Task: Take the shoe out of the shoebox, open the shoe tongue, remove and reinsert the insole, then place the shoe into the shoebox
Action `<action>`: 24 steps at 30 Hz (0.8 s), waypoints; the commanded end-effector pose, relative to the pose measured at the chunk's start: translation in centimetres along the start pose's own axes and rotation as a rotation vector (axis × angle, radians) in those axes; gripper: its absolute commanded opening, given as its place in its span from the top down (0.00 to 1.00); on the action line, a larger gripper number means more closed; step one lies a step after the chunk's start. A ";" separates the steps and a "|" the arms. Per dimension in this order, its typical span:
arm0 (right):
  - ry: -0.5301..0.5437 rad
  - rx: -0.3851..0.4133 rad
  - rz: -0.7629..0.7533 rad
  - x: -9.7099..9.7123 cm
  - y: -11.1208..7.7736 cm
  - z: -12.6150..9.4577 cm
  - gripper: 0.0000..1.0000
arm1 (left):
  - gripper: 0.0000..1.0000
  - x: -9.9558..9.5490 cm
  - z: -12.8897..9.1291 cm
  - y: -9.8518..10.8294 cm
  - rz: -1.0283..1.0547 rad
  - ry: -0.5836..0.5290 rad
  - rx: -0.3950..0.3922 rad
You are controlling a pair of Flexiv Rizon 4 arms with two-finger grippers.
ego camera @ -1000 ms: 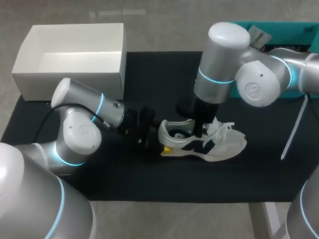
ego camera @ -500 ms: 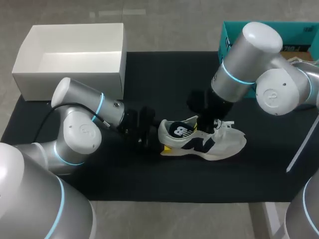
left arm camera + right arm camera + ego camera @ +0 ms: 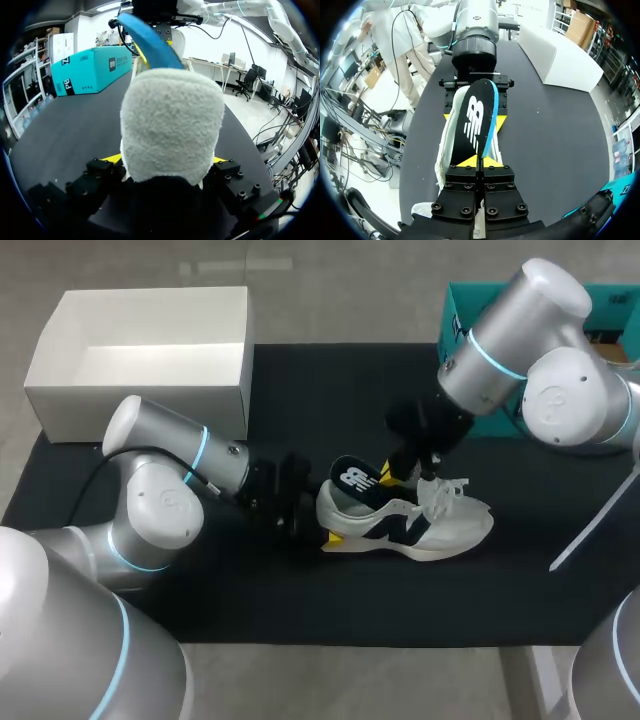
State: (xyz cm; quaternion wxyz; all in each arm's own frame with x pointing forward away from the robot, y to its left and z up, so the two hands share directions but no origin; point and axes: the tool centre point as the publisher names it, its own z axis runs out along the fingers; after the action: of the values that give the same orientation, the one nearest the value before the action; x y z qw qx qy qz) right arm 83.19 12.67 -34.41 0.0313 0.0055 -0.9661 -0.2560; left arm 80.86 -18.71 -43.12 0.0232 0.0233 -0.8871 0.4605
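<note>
A wide stretch of black mat (image 3: 300,600) runs from 4 through 8 o'clock of the white sneaker (image 3: 440,530), out to the mat's near edge. More mat shows at 12 o'clock, between the two boxes. The left gripper (image 3: 315,520), at 9 o'clock of the white sneaker, has its yellow-tipped fingers pressed against both sides of the heel. The right gripper (image 3: 392,472), at 12 o'clock, pinches the insole (image 3: 353,480), which is dark on top and blue beneath and is held tilted above the shoe's opening. The white shoebox (image 3: 140,390) stands at 10 o'clock, open-topped, its white floor showing. A teal box (image 3: 455,325) stands at 1 o'clock behind the right arm.
</note>
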 end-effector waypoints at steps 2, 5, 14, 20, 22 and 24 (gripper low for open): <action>0.000 -0.023 -0.028 -0.5 1.5 -0.7 1.00 | 1.00 0.0 0.0 0.0 0.000 0.000 -0.001; -0.014 -0.042 -0.055 -0.7 2.6 -1.5 1.00 | 1.00 0.0 0.0 0.0 0.000 0.000 -0.001; -0.066 -0.092 -0.104 -1.7 5.1 -4.5 1.00 | 1.00 0.0 0.0 0.0 0.000 0.000 -0.001; -0.082 -0.097 -0.115 -2.5 6.0 -5.9 1.00 | 1.00 0.0 0.0 0.0 0.000 0.000 -0.001; -0.088 -0.105 -0.122 -2.9 6.5 -6.4 1.00 | 1.00 0.0 0.0 0.0 0.000 0.000 -0.001; -0.093 -0.101 -0.134 -3.3 7.1 -7.0 1.00 | 1.00 0.0 0.0 0.0 0.000 0.000 -0.001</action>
State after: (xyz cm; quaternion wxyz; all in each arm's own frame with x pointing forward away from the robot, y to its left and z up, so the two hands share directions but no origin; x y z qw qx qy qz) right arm 86.62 15.25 -25.70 -0.0327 0.0546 -0.9481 -0.3116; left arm 80.93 -18.70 -43.13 0.0232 0.0234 -0.8871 0.4605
